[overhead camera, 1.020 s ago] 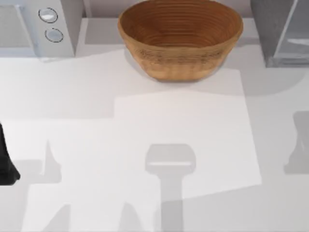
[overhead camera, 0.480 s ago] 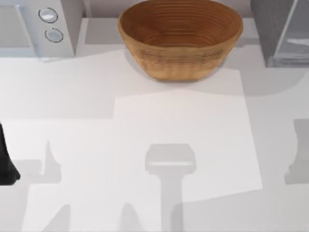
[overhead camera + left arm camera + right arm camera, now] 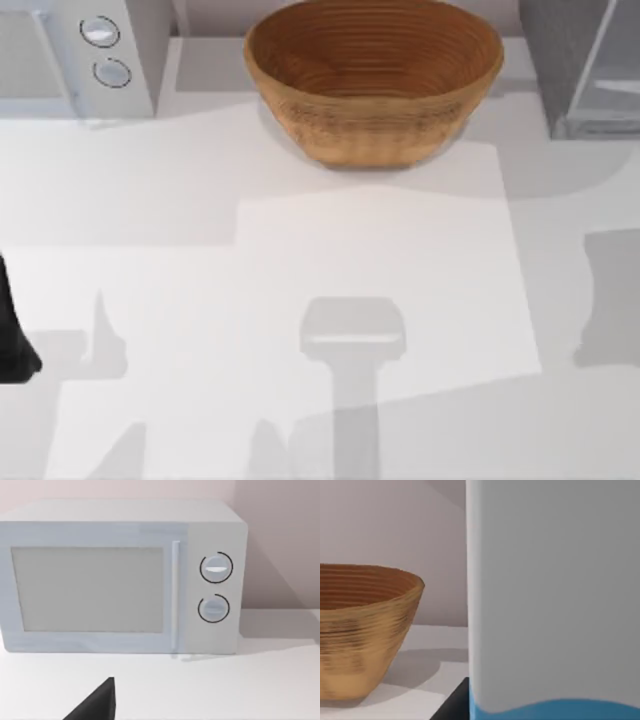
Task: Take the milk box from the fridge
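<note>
We see a ribbed woven basket (image 3: 373, 75), matt; glassy fridge (image 3: 585, 65) panel; smooth plastic-looking microwave (image 3: 120, 577); matt white table (image 3: 300, 260).

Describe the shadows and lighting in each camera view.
Top view: soft grey shadows lie on the table, one T-shaped at the lower middle, one blocky at the right edge; the basket shades the table beneath it. Left wrist view: the white appliance is evenly lit, with a thin shadow under it. Right wrist view: the basket's shadow stretches toward the milk box.
</note>
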`<state>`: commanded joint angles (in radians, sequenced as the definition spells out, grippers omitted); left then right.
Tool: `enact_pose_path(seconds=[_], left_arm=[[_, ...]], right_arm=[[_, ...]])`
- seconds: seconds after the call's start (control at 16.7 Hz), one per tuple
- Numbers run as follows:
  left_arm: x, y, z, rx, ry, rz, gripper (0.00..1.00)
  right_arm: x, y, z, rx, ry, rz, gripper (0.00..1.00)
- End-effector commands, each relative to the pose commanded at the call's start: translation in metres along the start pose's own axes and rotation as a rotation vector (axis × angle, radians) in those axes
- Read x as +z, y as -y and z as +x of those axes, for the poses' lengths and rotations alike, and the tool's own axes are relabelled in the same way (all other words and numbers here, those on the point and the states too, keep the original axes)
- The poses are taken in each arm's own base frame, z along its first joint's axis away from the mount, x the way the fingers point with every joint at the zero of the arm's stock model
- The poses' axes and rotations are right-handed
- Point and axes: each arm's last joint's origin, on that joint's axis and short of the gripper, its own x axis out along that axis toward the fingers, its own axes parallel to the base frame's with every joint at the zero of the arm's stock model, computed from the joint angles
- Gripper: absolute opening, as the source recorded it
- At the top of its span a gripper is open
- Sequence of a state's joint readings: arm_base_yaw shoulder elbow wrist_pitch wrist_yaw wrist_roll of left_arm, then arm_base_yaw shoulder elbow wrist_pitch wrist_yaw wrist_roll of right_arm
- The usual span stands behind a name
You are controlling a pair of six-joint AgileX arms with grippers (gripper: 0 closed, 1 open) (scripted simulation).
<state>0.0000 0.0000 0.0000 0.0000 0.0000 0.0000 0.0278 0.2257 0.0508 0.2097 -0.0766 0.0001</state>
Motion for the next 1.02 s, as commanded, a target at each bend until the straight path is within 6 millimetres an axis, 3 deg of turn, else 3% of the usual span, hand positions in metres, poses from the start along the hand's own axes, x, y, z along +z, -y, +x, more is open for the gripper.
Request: enact_pose_path(seconds=[0.24, 0.42, 0.72, 1.02], left_arm=[[0.000, 0.000, 0.000, 0.000, 0.000, 0.000, 1.00], [0.000, 0.000, 0.000, 0.000, 0.000, 0.000, 1.00], [0.000, 0.000, 0.000, 0.000, 0.000, 0.000, 1.00], [0.000, 0.000, 0.000, 0.000, 0.000, 0.000, 1.00]], right_arm=[[0.010, -0.007, 0.030, 0.138, -0.010, -0.001, 0.00], [0.006, -0.015, 0.059, 0.258, -0.038, 0.007, 0.00], [-0.015, -0.032, 0.102, 0.452, -0.052, 0.021, 0.00], [-0.044, -0.048, 0.129, 0.599, -0.045, 0.024, 0.00]])
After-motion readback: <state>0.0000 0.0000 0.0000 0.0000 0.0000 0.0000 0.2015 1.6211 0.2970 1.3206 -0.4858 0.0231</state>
